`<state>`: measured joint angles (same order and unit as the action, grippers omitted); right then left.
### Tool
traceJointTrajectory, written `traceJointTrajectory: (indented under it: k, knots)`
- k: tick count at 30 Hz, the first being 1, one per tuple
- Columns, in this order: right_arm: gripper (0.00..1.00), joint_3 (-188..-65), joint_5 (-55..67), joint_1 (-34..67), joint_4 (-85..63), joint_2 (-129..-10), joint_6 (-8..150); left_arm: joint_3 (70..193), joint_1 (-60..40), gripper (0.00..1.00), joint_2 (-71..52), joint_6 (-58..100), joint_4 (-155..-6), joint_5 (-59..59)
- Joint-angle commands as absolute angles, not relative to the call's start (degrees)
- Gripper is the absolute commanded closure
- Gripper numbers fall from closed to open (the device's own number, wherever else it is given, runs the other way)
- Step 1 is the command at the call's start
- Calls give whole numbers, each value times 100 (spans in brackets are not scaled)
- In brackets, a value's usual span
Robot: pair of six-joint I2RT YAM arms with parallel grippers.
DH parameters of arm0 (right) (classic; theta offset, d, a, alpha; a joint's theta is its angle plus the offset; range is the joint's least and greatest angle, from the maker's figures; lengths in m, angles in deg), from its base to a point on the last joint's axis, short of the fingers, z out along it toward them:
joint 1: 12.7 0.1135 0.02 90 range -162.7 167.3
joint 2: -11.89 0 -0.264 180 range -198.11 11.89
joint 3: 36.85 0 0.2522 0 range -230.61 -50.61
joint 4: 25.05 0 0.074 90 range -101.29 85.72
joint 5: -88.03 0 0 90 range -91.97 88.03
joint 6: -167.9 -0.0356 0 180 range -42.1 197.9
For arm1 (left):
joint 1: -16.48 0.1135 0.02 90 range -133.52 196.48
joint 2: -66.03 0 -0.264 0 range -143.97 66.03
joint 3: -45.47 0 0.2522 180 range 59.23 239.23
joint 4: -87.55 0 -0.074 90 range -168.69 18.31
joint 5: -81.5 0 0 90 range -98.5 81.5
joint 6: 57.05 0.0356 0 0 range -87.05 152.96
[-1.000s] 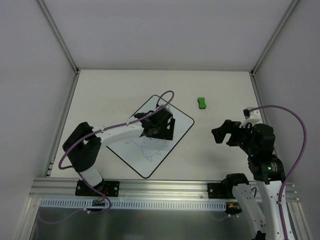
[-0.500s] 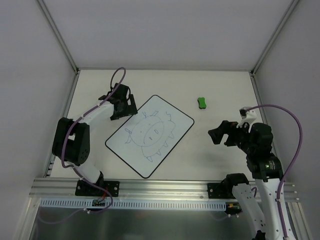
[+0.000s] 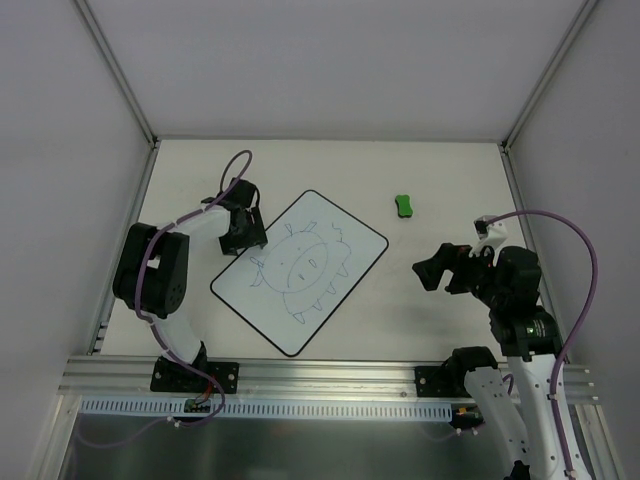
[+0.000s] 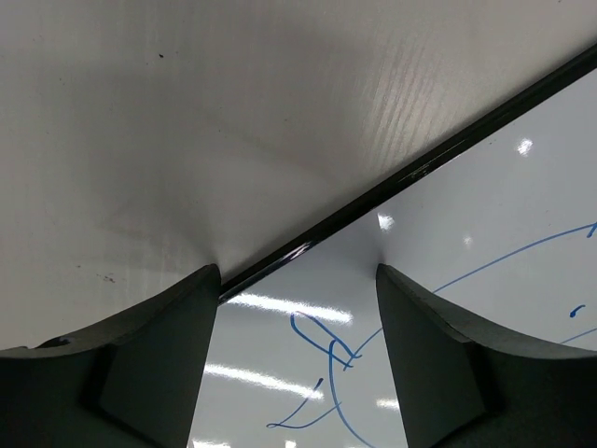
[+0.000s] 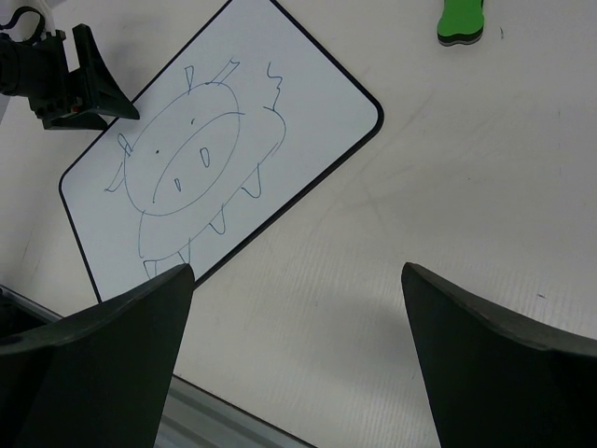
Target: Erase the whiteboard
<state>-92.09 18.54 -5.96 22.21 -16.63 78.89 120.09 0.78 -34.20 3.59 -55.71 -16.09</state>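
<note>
The whiteboard lies tilted on the table and bears a blue doodle of a round animal. It also shows in the left wrist view and the right wrist view. My left gripper is open and empty, low over the board's upper left edge, one finger over the table side and the other over the board. The green eraser lies on the table beyond the board's right corner, also in the right wrist view. My right gripper is open and empty above bare table, right of the board.
Grey walls enclose the table at the back and both sides. An aluminium rail runs along the near edge. The left arm bends along the table's left side, with a purple cable looping above it.
The left gripper left the middle of the board, swung out past its upper left side, then came back to the board's upper left edge. The right gripper crept slightly left.
</note>
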Motion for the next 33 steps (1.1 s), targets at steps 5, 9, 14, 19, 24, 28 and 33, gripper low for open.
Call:
traceJointTrajectory:
  k: [5,9,14,19,24,28,33]
  knots:
    - [1,-9192,2044,-567,1983,-1562,7869,12216,93,32,-3689,430,-5628,-1624]
    - [1,-9192,2044,-576,1983,-1545,7860,12111,84,40,-3742,369,-5663,-1220]
    - [1,-9183,2000,-567,1983,-1580,7834,11593,23,54,-3532,-8,-5768,-447]
    - [1,-9315,2054,-550,1877,-1957,7799,11101,-127,61,-3084,-299,-5856,-129]
    - [1,-9666,1816,-357,1851,-2528,7834,10810,-320,65,-2732,-501,-5935,11]
    - [1,-10016,1184,-58,1816,-3169,7895,10643,-592,67,-2609,-624,-5997,82]
    - [1,-10624,77,583,1939,-4426,8132,10599,-856,67,-2635,-651,-6032,47]
